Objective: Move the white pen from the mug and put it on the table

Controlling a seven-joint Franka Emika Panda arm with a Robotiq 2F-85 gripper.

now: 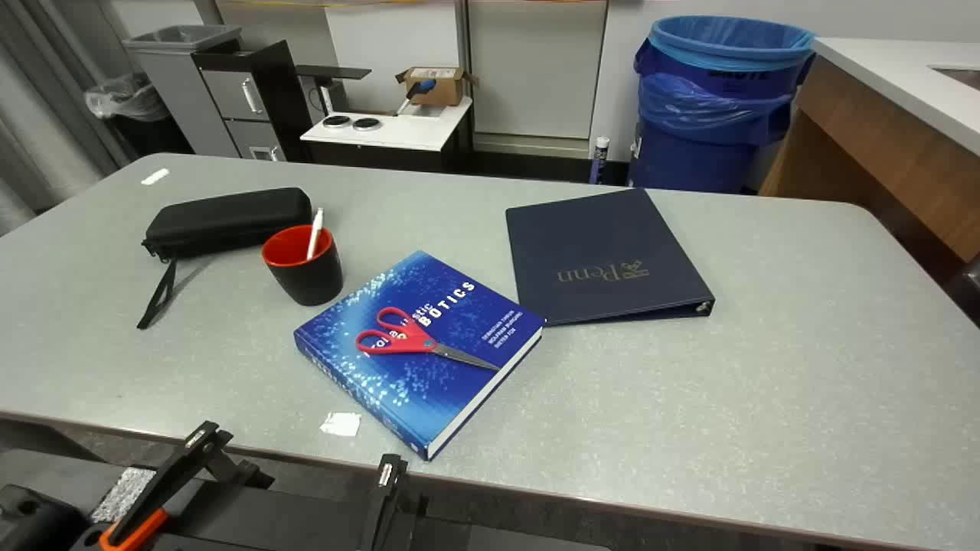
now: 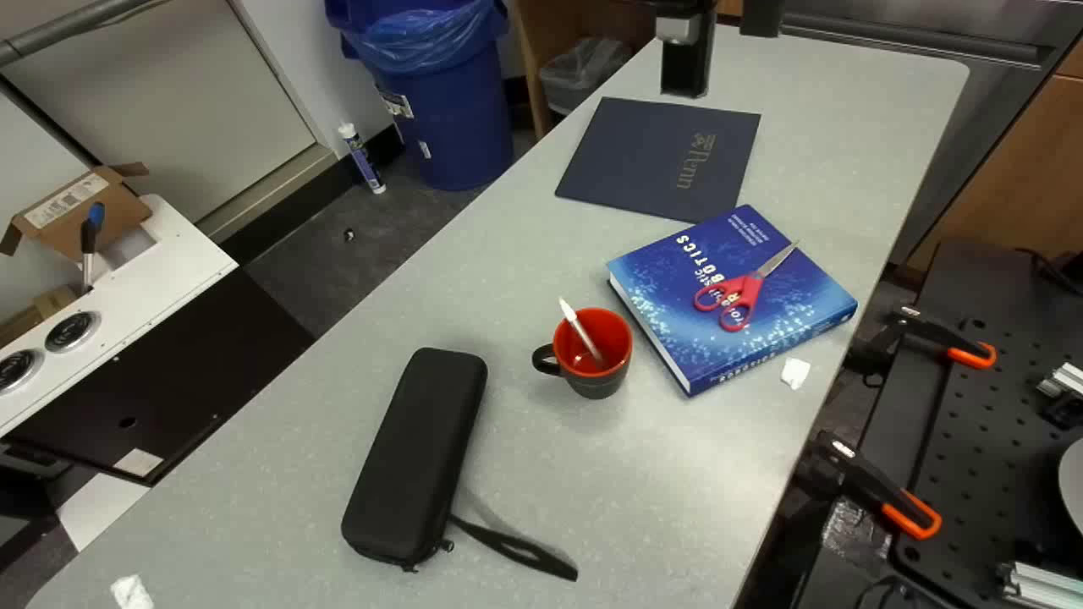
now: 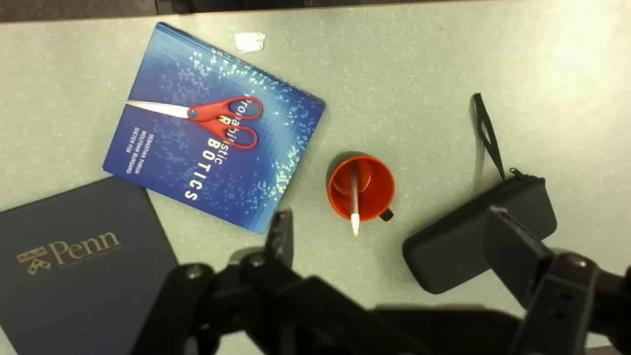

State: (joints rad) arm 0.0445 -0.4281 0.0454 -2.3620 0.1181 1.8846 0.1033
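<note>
The white pen (image 1: pixel 315 233) leans inside the mug (image 1: pixel 314 279), its upper end above the rim. The mug is dark outside and red inside, and stands upright on the light-grey table (image 1: pixel 727 398). An exterior view shows the pen (image 2: pixel 580 332) tilted toward the handle side of the mug (image 2: pixel 596 385). In the wrist view, the pen (image 3: pixel 355 197) crosses the rim of the mug (image 3: pixel 379 185), between and ahead of my fingers. My gripper (image 3: pixel 389 214) is open and empty, its fingers wide apart above the table. It is seen in only one of the exterior views, at the top edge.
A black case (image 2: pixel 415 457) with a strap lies beside the mug. On the mug's other side lies a blue book (image 1: pixel 429 390) with red scissors (image 1: pixel 402 337) on it. A dark Penn folder (image 1: pixel 597 237) touches the book.
</note>
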